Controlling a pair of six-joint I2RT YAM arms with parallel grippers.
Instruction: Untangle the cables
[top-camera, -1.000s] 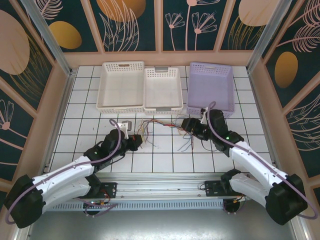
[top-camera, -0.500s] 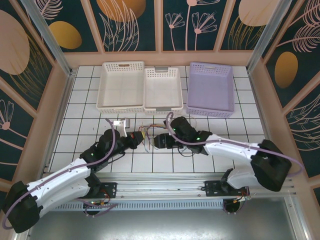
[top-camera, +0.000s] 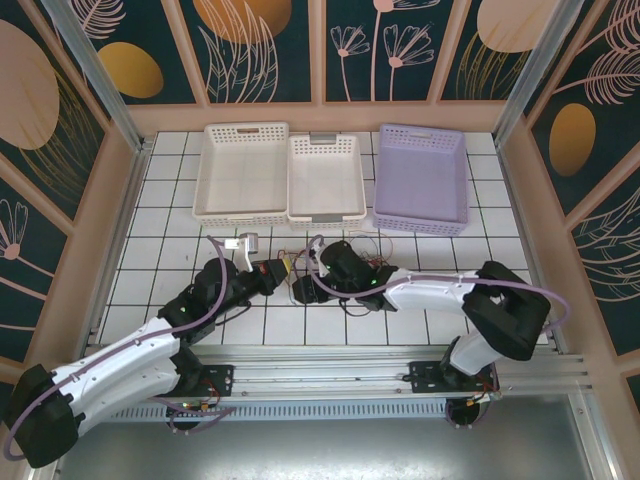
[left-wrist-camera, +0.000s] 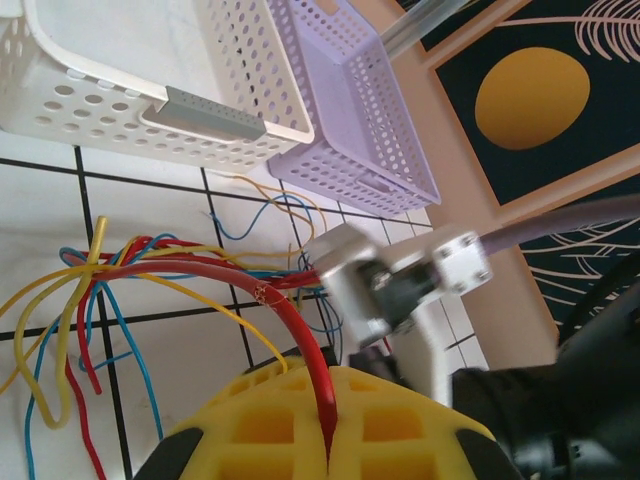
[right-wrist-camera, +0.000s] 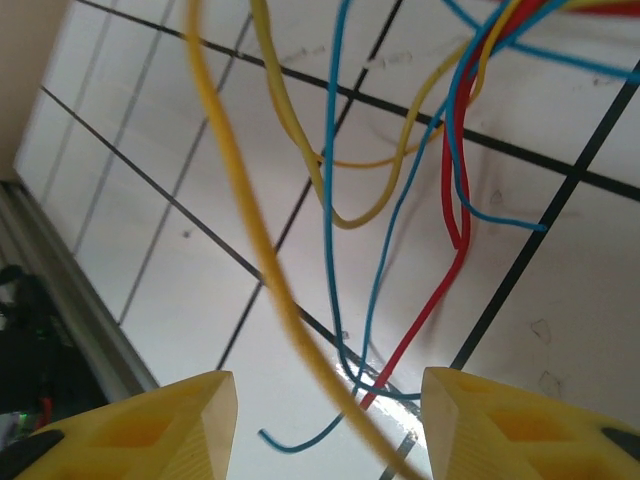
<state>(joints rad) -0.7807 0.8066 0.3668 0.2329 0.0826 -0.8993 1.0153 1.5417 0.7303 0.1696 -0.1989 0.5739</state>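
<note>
The left claw (left-wrist-camera: 330, 390) with yellow tips sits in front of the middle white plastic basket with grey handles (top-camera: 325, 216). It is pinched tight on one thin red cable (left-wrist-camera: 262, 292). The right claw (right-wrist-camera: 330, 410) has swung over from the purple plastic basket (top-camera: 421, 225) and is now beside the left one. Its tips stand apart, with a thin yellow cable (right-wrist-camera: 262, 262) loose between them. The tangled bunch of thin coloured cables (top-camera: 297, 255) lies just in front of the middle basket. I think the right claw is getting ready to grab.

the cables (left-wrist-camera: 150, 262) were red, blue and yellow. the fingers (right-wrist-camera: 140, 430) were yellow, waffle-gridded. the desk (top-camera: 170, 212) was white, ruled in black squares. two baskets (top-camera: 240, 214) were white, a third basket (top-camera: 420, 224) lilac. the walls (top-camera: 270, 70) were dark teal with peach flowers.
</note>
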